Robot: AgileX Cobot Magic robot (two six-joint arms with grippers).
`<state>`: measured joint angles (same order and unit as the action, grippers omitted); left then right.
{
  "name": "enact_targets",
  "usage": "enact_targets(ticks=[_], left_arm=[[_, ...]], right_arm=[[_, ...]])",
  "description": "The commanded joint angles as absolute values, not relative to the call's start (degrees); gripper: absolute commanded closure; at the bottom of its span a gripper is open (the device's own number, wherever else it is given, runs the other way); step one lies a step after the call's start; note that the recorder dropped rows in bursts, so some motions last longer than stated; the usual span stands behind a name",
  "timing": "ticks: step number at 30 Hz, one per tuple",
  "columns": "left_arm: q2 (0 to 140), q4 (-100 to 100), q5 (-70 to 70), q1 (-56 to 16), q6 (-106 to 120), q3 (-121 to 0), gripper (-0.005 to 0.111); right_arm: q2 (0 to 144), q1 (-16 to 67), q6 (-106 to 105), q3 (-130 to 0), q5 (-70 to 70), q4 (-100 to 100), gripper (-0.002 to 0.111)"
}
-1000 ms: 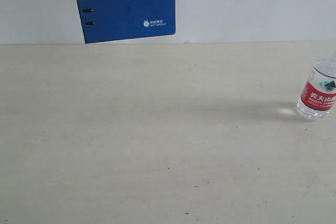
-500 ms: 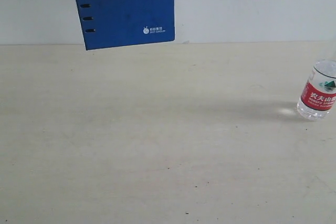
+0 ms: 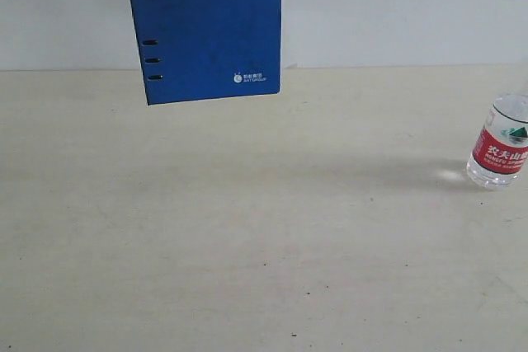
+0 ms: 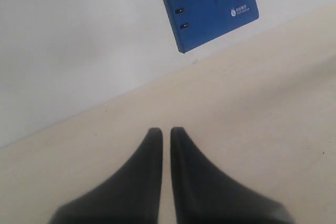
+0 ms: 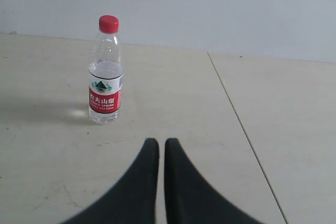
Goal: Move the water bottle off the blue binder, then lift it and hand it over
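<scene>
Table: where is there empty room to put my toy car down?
Nearly all of the table is bare: the wide stretch from the near edge to the far wall, left of the water bottle. The only taken spot is the right edge, where the bottle stands upright. The blue binder is up in front of the far wall.

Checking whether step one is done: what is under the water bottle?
Only the bare table lies under the water bottle. The blue binder hangs apart, before the wall; what holds its top is out of frame.
</scene>
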<state>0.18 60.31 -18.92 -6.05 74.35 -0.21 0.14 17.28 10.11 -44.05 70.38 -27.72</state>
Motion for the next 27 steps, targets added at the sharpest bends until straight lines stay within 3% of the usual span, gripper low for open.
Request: enact_targets(ticks=[1, 7, 16, 19, 25, 27], left_arm=[[0.0, 60.1, -16.7, -5.9, 72.6, 0.0, 0.102], [0.0, 67.7, 1.8, -4.4, 48.9, 0.0, 0.102], [0.1, 64.4, 0.0, -3.1, 56.9, -2.9, 0.102], [0.1, 52.1, 0.0, -3.1, 46.0, -3.8, 0.102], [0.1, 5.2, -6.2, -3.2, -6.5, -2.6, 0.102], [0.1, -3.1, -6.0, -3.2, -12.8, -0.2, 0.102]], right_arm=[[0.0, 17.1, 10.4, -44.1, 70.0, -27.7, 0.107], [0.0, 17.1, 10.4, -44.1, 70.0, -27.8, 0.107], [0.0, 17.1, 10.4, -44.1, 70.0, -27.8, 0.107], [0.0, 17.1, 10.4, -44.1, 70.0, -27.8, 0.107], [0.0, 17.1, 10.4, -44.1, 70.0, -27.8, 0.107], [0.0, 17.1, 10.4, -44.1, 70.0, -27.8, 0.107]])
